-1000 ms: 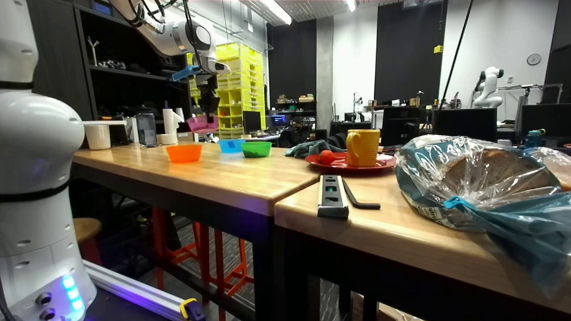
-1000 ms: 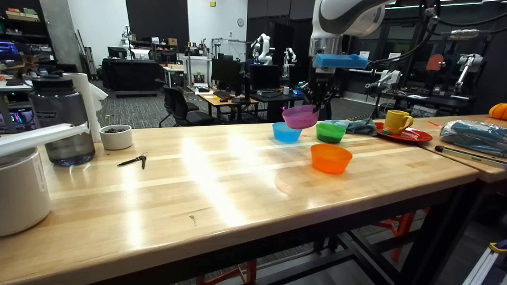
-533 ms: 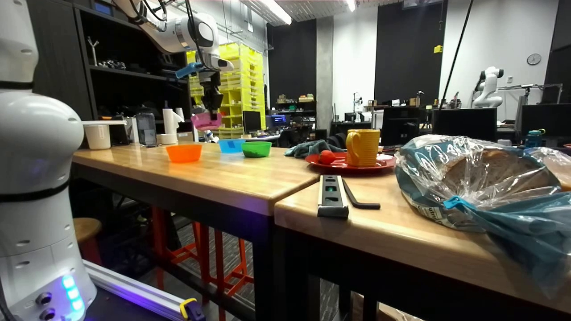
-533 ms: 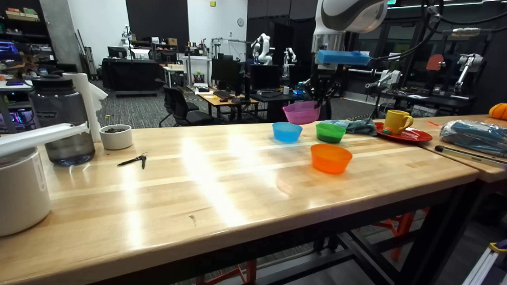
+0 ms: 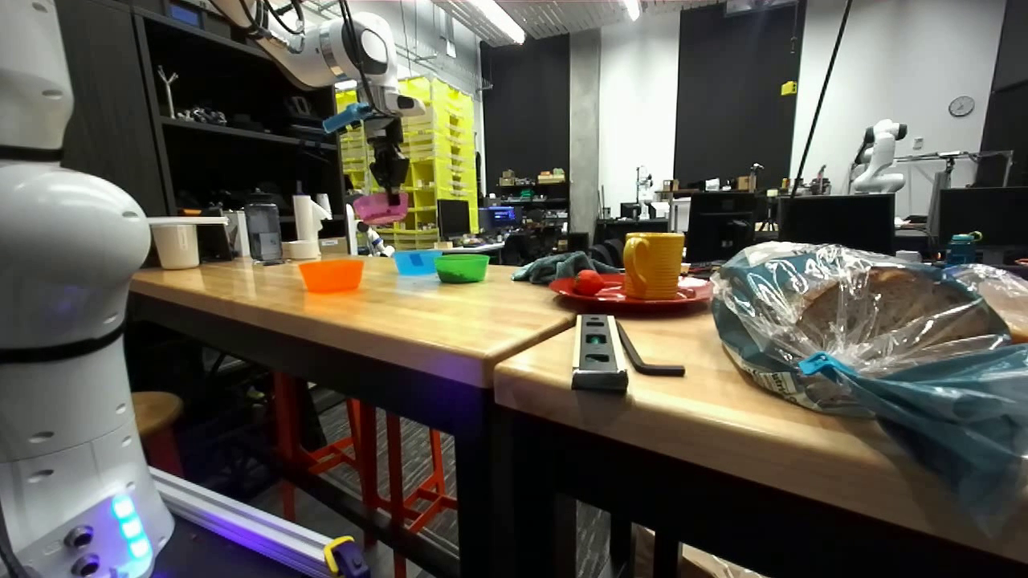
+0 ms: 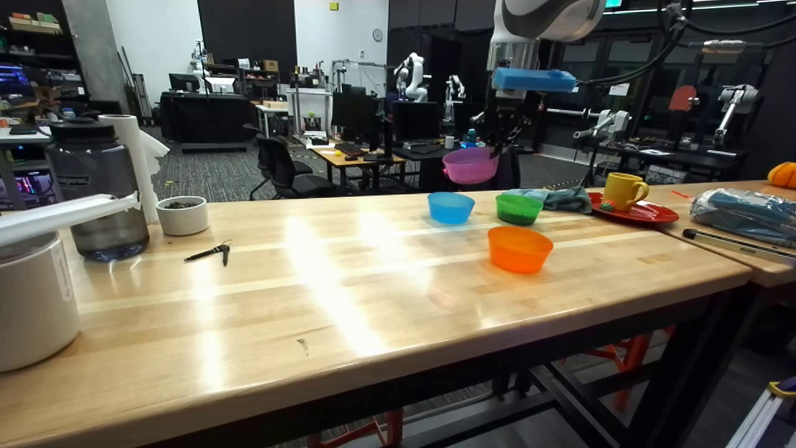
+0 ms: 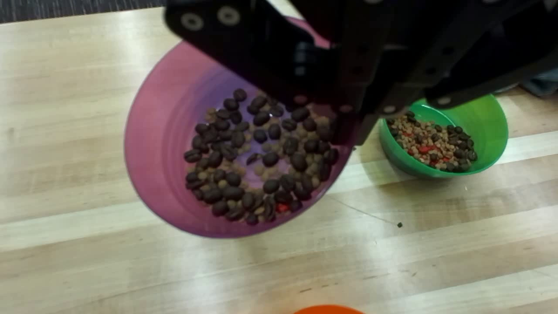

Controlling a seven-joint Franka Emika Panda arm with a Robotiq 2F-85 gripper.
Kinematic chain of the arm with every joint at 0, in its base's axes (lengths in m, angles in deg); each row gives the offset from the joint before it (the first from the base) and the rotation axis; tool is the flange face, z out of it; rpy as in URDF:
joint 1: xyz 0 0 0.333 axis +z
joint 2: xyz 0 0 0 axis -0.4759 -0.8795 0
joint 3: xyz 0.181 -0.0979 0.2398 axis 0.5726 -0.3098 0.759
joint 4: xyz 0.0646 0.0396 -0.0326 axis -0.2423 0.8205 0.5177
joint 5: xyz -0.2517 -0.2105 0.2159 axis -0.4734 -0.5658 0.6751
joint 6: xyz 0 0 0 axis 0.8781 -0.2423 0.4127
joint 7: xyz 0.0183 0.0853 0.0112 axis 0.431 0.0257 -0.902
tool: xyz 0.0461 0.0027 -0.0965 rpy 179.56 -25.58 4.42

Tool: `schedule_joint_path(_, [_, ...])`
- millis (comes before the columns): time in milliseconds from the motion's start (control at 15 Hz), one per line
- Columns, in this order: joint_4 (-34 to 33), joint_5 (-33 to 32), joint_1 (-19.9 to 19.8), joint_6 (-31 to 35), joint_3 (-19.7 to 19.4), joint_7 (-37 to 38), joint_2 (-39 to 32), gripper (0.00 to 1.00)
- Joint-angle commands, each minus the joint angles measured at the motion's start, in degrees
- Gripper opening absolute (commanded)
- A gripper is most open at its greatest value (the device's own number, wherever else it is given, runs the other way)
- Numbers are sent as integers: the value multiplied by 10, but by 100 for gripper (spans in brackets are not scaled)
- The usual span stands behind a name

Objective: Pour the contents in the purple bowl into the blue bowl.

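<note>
The purple bowl (image 6: 469, 167) hangs in the air, roughly level, with dark beans, light brown pellets and a bit of red inside in the wrist view (image 7: 161, 131). My gripper (image 7: 355, 135) is shut on its rim, one finger inside the bowl and one outside. In an exterior view the gripper (image 5: 393, 197) points down with the bowl. The blue bowl (image 6: 451, 208) stands on the table, lower than the purple bowl; it also shows in an exterior view (image 5: 417, 262). The blue bowl does not show in the wrist view. Its contents cannot be seen.
The green bowl (image 7: 484, 131), holding pellets, beans and red bits, stands beside the blue bowl. The orange bowl (image 6: 520, 250) stands nearer the table's front edge. A grey-blue cloth (image 6: 559, 200) and a red plate (image 6: 653, 213) with a yellow mug (image 6: 622, 190) lie beyond the green bowl.
My gripper has risen with the purple bowl still held, and shifted a little to the right in an exterior view. The other bowls have not moved.
</note>
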Motion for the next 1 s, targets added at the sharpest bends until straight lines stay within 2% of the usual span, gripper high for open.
schedule_joint_path(0, [-54, -42, 3, -31, -1, 20, -33, 1])
schedule_joint_path(467, [-118, -118, 15, -67, -4, 38, -78, 1])
schedule_joint_path(933, [-142, -185, 37, -94, -5, 58, -104, 1])
